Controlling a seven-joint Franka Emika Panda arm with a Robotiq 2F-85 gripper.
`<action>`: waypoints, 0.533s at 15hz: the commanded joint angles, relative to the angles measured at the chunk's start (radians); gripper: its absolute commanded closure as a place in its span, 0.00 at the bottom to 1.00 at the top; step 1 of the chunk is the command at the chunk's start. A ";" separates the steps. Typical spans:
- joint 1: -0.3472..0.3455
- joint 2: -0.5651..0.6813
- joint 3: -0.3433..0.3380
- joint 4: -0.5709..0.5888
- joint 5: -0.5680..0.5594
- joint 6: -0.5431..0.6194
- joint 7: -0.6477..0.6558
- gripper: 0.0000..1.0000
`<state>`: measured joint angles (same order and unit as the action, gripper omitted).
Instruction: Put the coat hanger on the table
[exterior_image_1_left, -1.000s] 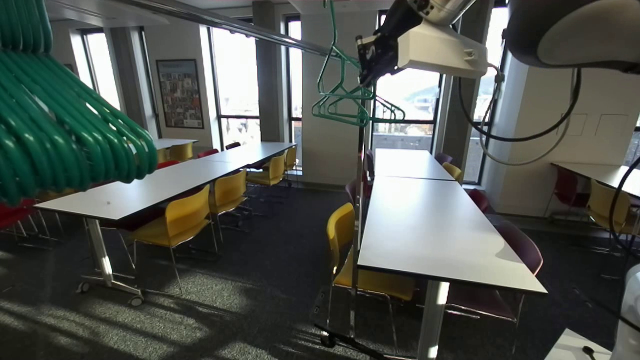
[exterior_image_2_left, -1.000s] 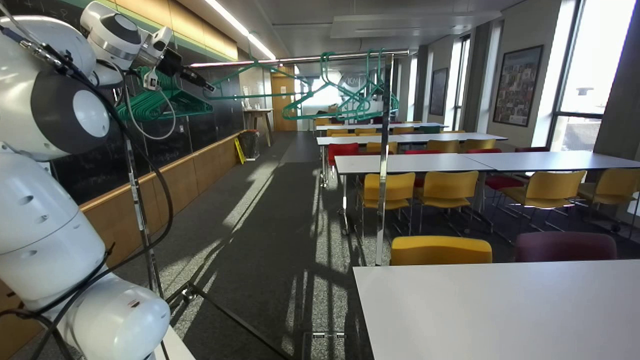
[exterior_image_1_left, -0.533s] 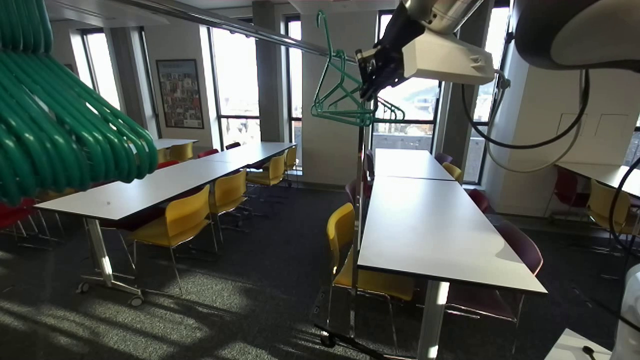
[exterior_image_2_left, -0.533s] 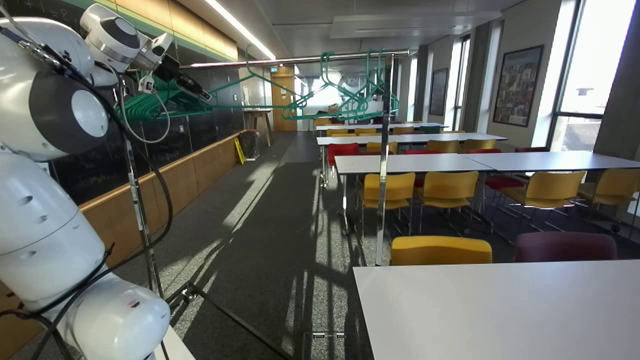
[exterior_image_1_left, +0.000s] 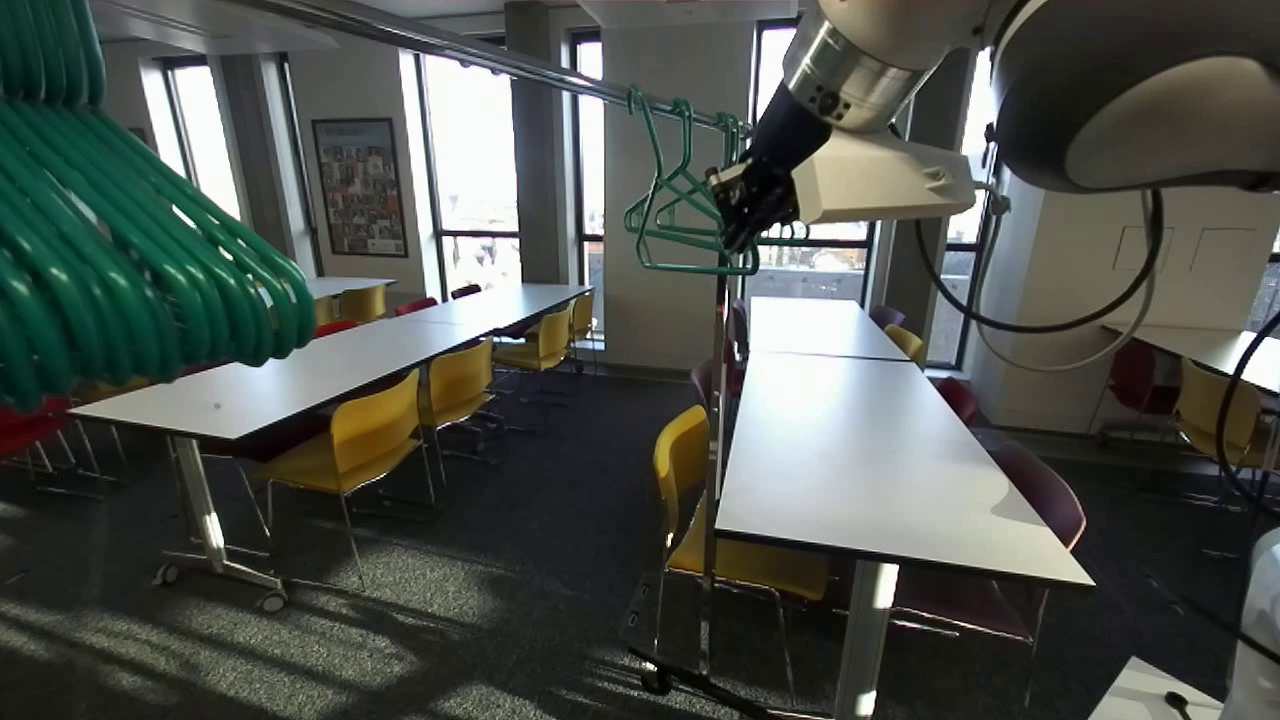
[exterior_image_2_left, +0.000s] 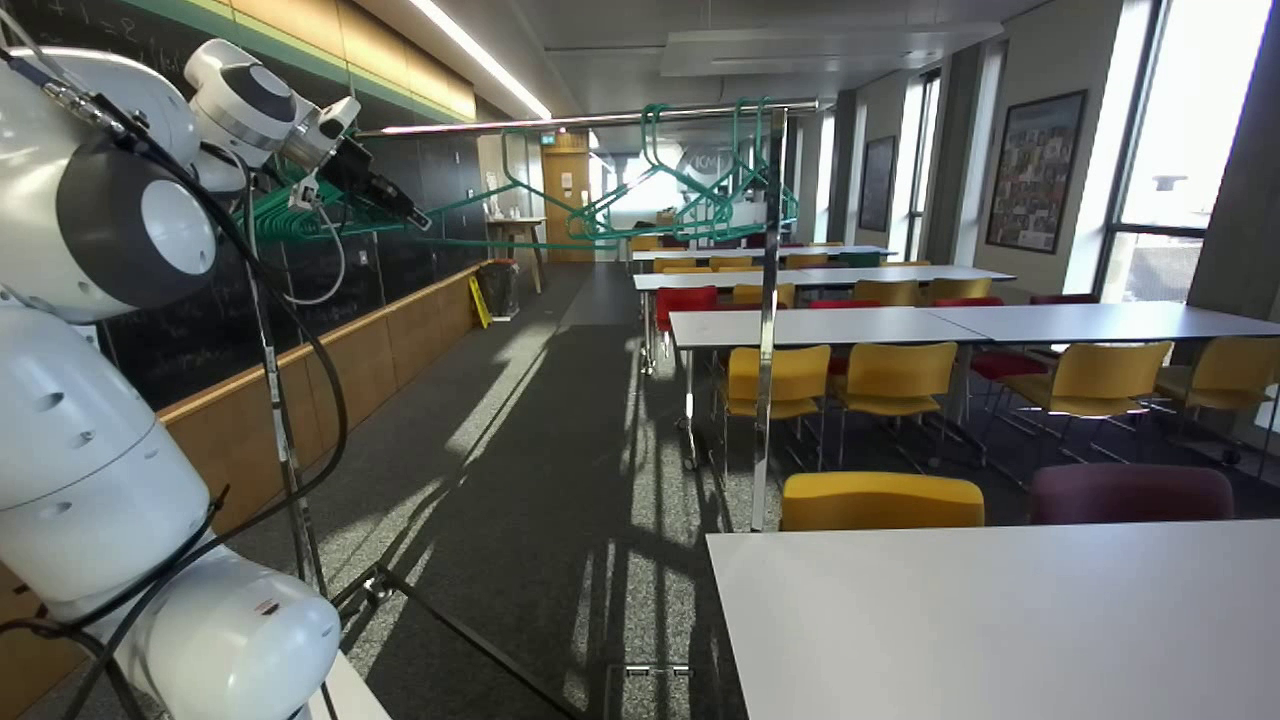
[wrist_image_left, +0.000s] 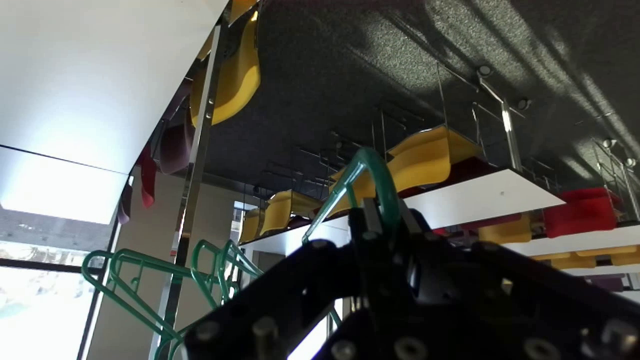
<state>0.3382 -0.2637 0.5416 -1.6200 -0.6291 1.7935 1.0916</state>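
Observation:
A thin teal-green coat hanger (exterior_image_1_left: 690, 268) is held by one lower corner in my gripper (exterior_image_1_left: 730, 212), which is shut on it. The hanger is roughly upright, hook up. In an exterior view the hook of the hanger (exterior_image_2_left: 480, 243) shows just below the rail, to the right of my gripper (exterior_image_2_left: 427, 220). The upside-down wrist view shows the corner of the hanger (wrist_image_left: 382, 180) between the fingertips (wrist_image_left: 385, 215); the rest is mostly hidden. The long white table (exterior_image_1_left: 330, 380) with a row of yellow chairs also shows in an exterior view (exterior_image_2_left: 830, 325).
A metal rail (exterior_image_1_left: 450, 55) on a post (exterior_image_2_left: 766, 400) carries a few similar hangers (exterior_image_2_left: 700, 185) just beyond the held one. A big bunch of green hangers (exterior_image_1_left: 130, 250) hangs at the rail's other end. Another white table (exterior_image_1_left: 870, 460) stands below the gripper, chairs beside it.
My gripper has moved down with the hanger in it. The hook has dropped from above the rail to about rail height or just below. The other hangers have not moved.

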 joint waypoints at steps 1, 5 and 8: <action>-0.015 -0.033 -0.021 -0.060 0.040 -0.021 -0.057 0.98; -0.024 -0.018 -0.045 -0.112 0.036 -0.040 -0.087 0.98; -0.028 -0.006 -0.053 -0.135 0.028 -0.056 -0.112 0.98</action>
<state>0.3236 -0.2535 0.4948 -1.7291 -0.6080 1.7645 1.0321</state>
